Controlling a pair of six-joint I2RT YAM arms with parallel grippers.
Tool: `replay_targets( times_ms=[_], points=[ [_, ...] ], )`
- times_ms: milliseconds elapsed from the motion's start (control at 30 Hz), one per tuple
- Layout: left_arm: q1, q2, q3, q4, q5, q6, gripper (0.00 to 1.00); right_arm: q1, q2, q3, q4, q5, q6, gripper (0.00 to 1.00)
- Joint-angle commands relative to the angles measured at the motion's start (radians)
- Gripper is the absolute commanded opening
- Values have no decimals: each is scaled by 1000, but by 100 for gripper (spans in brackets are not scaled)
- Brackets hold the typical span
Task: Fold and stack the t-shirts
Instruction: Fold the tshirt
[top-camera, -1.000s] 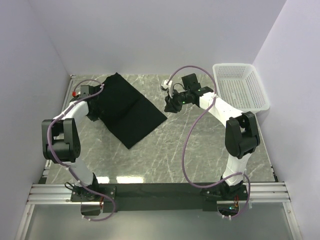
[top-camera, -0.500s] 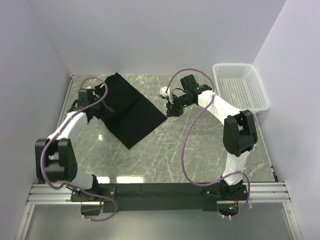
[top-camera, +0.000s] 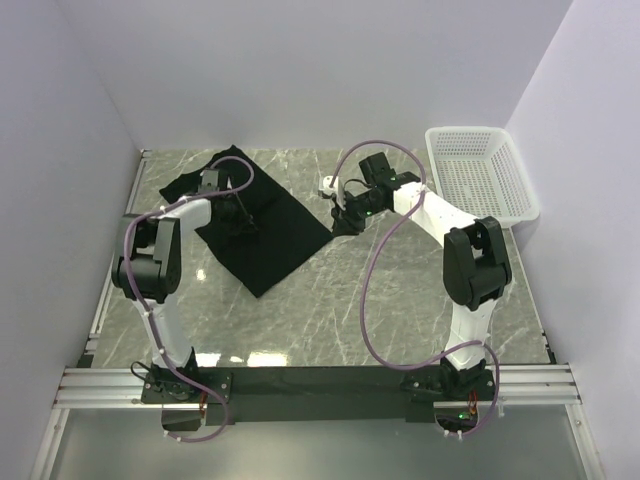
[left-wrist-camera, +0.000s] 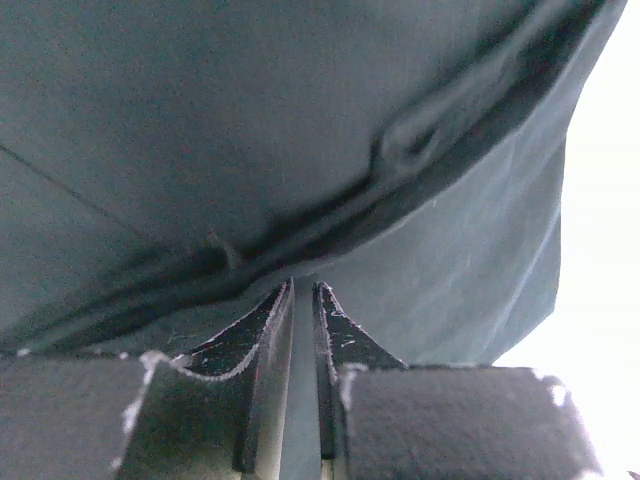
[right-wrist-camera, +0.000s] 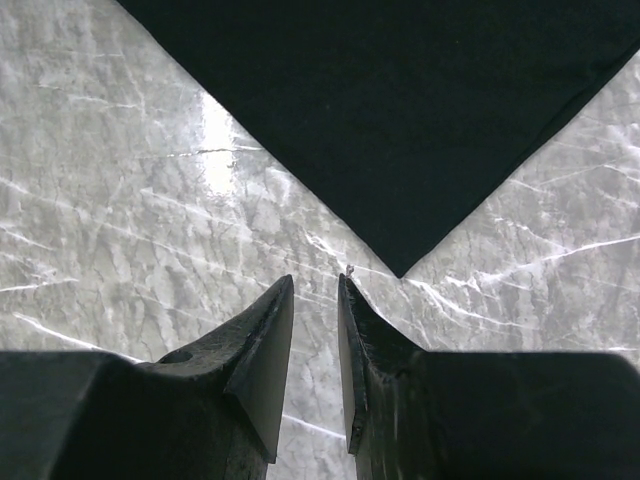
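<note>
Black t-shirt (top-camera: 268, 238), part-folded, on the far left of the table (top-camera: 400, 300).
It lies as a slanted, roughly four-sided slab of plain black cloth (one layer or several, I cannot tell). One corner points toward the near edge and another toward the table's middle. That second corner (right-wrist-camera: 400, 262) lies flat and sharp on the marble. The far-left end is rumpled, with a loose flap (top-camera: 185, 185) spread outward. Up close, a thick hem (left-wrist-camera: 400, 185) runs slantwise across the cloth, puckered at one spot.

t-shirt (top-camera: 282, 236) on surface (top-camera: 400, 300) at 10 o'clock; basket (top-camera: 480, 175) at 2 o'clock; left hand (top-camera: 244, 224) on t-shirt; right hand (right-wrist-camera: 315, 287) just beside its 3 o'clock corner
</note>
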Motion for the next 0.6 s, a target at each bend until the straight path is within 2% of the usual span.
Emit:
replay_targets(
  times_ms=[0,400,567],
  points=[
    [18,18,72,-26,-95,-27,18,-1,-57,-24,34,0,11,32],
    [81,99,187,-101,-174,-8,22,-2,-33,10,21,26,20,31],
    [82,-40,170,-46,-169,67,41,0,-17,45,-63,32,-156,34]
  ],
)
